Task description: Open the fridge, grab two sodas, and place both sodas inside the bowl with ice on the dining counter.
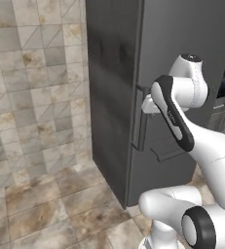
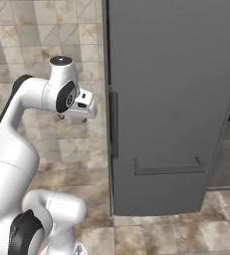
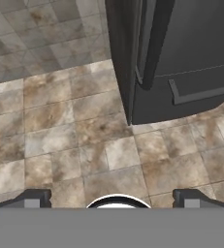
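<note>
Pincer hangs with its fingers spread wide and nothing between them, pointing down at the tiled floor, just beside the closed fridge. In the right base view the fridge's vertical bar handle stands near the pincer, to its right at about the same height, long axis straight up and down. My read: the pincer must swing toward that bar and turn its fingers across it. No brand, label or writing can be read anywhere.
</note>
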